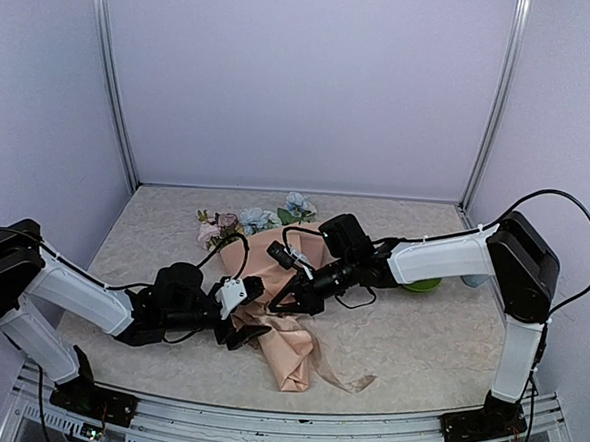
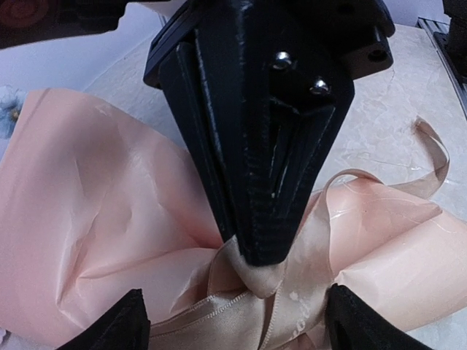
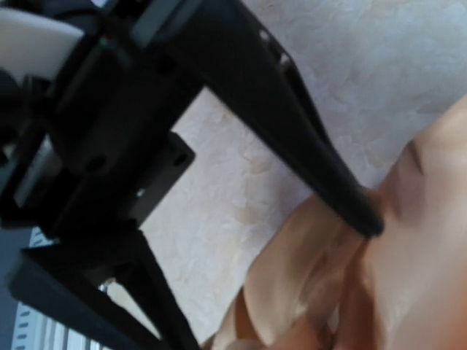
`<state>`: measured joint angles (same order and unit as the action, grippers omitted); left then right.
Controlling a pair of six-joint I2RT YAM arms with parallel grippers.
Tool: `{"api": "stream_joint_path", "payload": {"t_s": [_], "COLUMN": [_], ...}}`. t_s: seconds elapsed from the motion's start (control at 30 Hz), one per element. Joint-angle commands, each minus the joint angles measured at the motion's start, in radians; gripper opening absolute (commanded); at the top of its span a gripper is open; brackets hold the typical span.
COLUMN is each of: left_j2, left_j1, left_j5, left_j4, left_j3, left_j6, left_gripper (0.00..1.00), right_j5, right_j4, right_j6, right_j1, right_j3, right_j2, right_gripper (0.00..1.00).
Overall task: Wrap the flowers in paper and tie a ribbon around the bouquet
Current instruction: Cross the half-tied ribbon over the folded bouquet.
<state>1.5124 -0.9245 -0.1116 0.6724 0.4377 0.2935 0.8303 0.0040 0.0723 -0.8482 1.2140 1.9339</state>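
left gripper: jaws released and standing wide, one tip on either side of the ribbon bunch. neither tip touches anything that i can make out.

right gripper: jaws clenched, tips nipping a fold of the ribbon. the nip sits just where the paper is gathered narrow.

outward from there, ribbon loops lie slack over that waist. one loose end curls away onto the table.

from overhead the bouquet lies on its side mid-table. the flowers point toward the far wall and the pointed tail toward my bases. both wrists crowd over the middle. my right wrist view is too blurred to add much.

judgement:
- the wrap looks done and the tie is not, since i see loops but no firm knot.
- the right should keep its nip so the crossing stays put.
- the left should close on ribbon only, close beside the right's tips, well shy of the paper.
- draw low along the table and outward. a pull upward would likely lift or roll the cone.
- the ribbon looks slick, so take a full fold rather than an edge.
- the sheet creases readily, so cinch gently.
- the fingers are very near each other, so mind a knock.
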Motion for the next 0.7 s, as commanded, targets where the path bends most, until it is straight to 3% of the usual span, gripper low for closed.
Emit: {"api": "stream_joint_path", "payload": {"t_s": [0.0, 0.13, 0.33, 0.53, 0.67], "left_j2": [0.048, 0.100, 0.096, 0.094, 0.110], "left_j1": [-0.001, -0.004, -0.005, -0.006, -0.008], "left_j5": [-0.022, -0.002, -0.001, 0.055, 0.068], "left_j4": [0.129, 0.085, 0.101, 0.151, 0.185], "left_j3": [0.007, 0.063, 0.061, 0.048, 0.039], "left_j6": [0.037, 0.027, 0.013, -0.010, -0.029], "left_gripper": [0.74, 0.51, 0.42, 0.23, 0.14], "right_j5": [0.026, 0.033, 0.039, 0.036, 0.044], "right_j4": [0.022, 0.026, 0.037, 0.009, -0.014], "right_j6": [0.001, 0.002, 0.011, 0.004, -0.004], "right_j1": [0.004, 0.005, 0.005, 0.006, 0.005], "right_j3": [-0.009, -0.007, -0.010, -0.008, -0.008], "right_j2": [0.010, 0.012, 0.014, 0.009, 0.007], "right_gripper": [0.05, 0.05, 0.05, 0.06, 0.16]}}
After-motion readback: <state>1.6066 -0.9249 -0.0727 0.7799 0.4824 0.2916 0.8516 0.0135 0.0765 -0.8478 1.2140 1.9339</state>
